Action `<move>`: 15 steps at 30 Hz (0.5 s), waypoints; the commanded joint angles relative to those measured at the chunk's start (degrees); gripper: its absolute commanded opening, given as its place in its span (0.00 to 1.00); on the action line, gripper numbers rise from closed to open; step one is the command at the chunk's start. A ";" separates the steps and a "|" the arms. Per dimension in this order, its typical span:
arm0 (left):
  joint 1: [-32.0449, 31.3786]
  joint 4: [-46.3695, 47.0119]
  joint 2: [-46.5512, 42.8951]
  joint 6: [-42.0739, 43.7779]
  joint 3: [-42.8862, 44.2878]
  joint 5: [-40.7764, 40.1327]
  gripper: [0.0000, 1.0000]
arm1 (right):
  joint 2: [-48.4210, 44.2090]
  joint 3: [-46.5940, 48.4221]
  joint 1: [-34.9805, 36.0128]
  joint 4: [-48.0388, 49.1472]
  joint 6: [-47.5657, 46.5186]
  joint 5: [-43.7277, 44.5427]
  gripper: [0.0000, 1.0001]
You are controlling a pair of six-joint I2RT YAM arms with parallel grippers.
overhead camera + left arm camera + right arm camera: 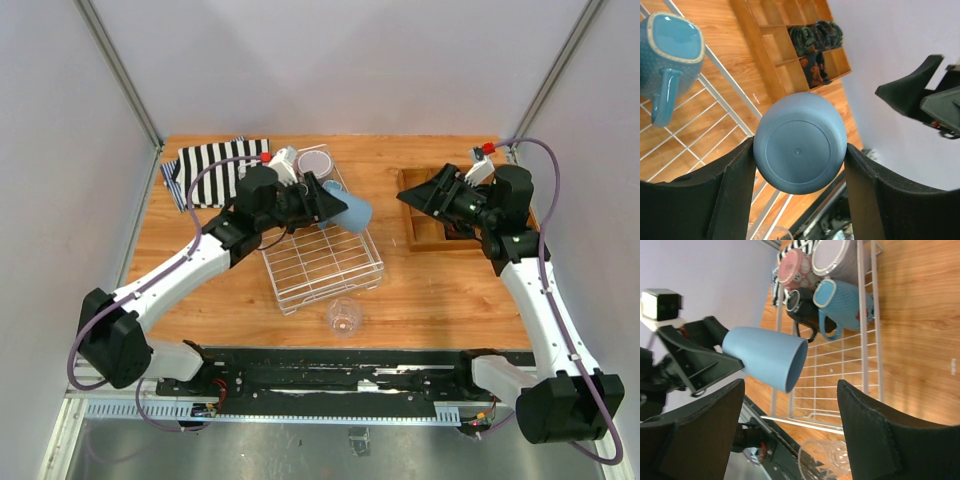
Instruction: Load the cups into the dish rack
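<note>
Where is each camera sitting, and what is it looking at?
Top camera: above and behind the arms, looking down at the table; both whole arms show.
Left wrist camera: on the left arm, looking along its fingers at the light blue tumbler they grip.
Right wrist camera: on the right arm, looking between its open fingers toward the dish rack.
Shared: both wrist cameras see the tumbler and rack.

A robotics lab test cell: white panel walls (340,60) and grey metal frame posts (119,70) at the left and right corners enclose a brown wooden tabletop (440,290); two white-and-black robot arms (180,272) are bolted to a black base rail (330,372) along the bottom.
</note>
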 commanded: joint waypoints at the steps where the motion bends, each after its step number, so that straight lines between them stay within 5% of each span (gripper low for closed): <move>1: -5.40 -11.23 3.28 13.85 7.41 -11.94 0.27 | -0.97 3.29 -0.99 -10.69 -10.57 2.96 0.75; 15: -10.87 -22.89 14.74 22.87 16.63 -28.05 0.27 | -2.30 4.18 -1.26 -13.92 -13.03 3.79 0.76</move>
